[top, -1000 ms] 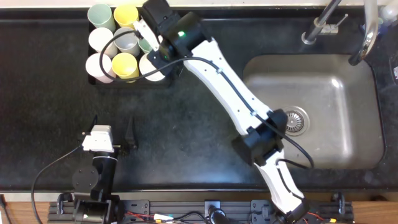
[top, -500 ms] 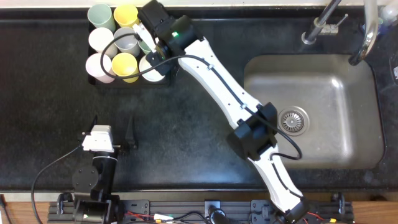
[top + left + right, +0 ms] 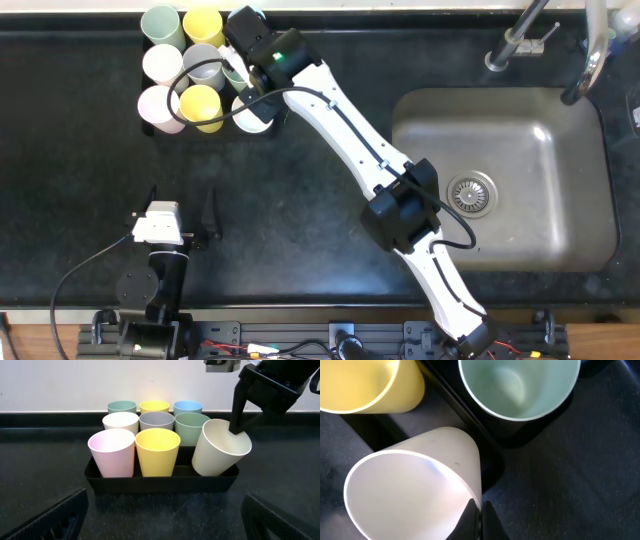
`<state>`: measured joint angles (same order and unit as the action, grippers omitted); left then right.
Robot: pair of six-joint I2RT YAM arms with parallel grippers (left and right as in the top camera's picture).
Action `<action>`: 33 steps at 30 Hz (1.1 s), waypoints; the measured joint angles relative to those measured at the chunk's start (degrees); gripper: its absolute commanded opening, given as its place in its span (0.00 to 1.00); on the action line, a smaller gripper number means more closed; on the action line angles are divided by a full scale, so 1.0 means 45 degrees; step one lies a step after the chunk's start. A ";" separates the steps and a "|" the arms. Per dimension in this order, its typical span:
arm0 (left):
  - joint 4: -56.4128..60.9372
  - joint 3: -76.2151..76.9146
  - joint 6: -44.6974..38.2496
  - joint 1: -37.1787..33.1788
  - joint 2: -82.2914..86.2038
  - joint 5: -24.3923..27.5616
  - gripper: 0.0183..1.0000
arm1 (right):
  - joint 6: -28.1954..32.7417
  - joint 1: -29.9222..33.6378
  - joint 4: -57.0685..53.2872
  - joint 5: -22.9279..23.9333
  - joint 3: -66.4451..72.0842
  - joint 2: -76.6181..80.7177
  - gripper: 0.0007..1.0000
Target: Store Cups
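A black tray (image 3: 215,135) at the counter's back left holds several upright cups: pink (image 3: 112,452), yellow (image 3: 157,451), white, grey, mint (image 3: 520,385) and others behind. A cream cup (image 3: 220,449) leans tilted over the tray's front right corner, its mouth facing the left wrist camera. My right gripper (image 3: 238,75) is shut on this cream cup (image 3: 415,485), pinching its rim between the fingertips (image 3: 479,520). My left gripper (image 3: 180,200) rests low near the counter's front left, open and holding nothing, far from the tray (image 3: 160,482).
A steel sink (image 3: 540,150) with a faucet (image 3: 520,40) takes up the right side. The dark counter between the tray and the left arm is bare. The right arm stretches diagonally from the front right across the middle.
The right arm has shifted a little left toward the tray with the cream cup in its grip. The left arm has not moved.
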<state>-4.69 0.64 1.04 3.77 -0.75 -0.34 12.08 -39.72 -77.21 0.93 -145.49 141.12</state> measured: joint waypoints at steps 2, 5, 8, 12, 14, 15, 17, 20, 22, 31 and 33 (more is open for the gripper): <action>0.0000 0.0000 0.0000 -0.0005 0.0005 0.0000 1.00 | 0.0010 0.0000 -0.0010 0.0015 0.0000 0.0039 0.04; 0.0000 0.0000 0.0000 0.0000 0.0000 0.0000 1.00 | 0.0029 -0.0005 0.0000 0.0029 0.0000 0.0063 0.04; 0.0000 0.0000 0.0000 0.0000 0.0000 0.0000 1.00 | 0.0034 0.0000 0.0000 0.0034 0.0000 0.0073 0.04; 0.0000 0.0000 0.0000 0.0000 0.0005 0.0000 1.00 | 0.0039 0.0000 -0.0005 0.0024 0.0000 0.0102 0.04; 0.0000 0.0000 0.0000 0.0000 0.0000 0.0000 1.00 | 0.0039 -0.0005 0.0000 0.0029 0.0000 0.0126 0.04; 0.0000 0.0000 0.0000 -0.0005 0.0005 0.0000 1.00 | 0.0039 -0.0005 0.0000 0.0029 0.0000 0.0136 0.04; 0.0000 0.0000 0.0000 0.0000 0.0005 0.0000 1.00 | 0.0039 -0.0005 -0.0005 0.0029 0.0000 0.0155 0.04; 0.0000 0.0000 0.0000 -0.0005 0.0005 0.0000 1.00 | 0.0044 -0.0005 -0.0010 0.0029 0.0000 0.0180 0.04; 0.0000 0.0000 0.0000 -0.0005 0.0005 0.0000 1.00 | 0.0044 0.0000 -0.0005 0.0029 0.0000 0.0185 0.04; 0.0000 0.0000 0.0000 -0.0005 0.0005 0.0000 1.00 | 0.0039 -0.0005 0.0063 0.0029 0.0296 0.0185 0.04; 0.0000 0.0000 0.0000 -0.0005 0.0005 0.0000 1.00 | 0.0034 0.0000 0.0102 0.0034 0.0335 0.0194 0.24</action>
<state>-4.69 0.64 1.04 3.75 -0.73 -0.34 12.23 -39.72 -76.75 1.08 -143.98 141.99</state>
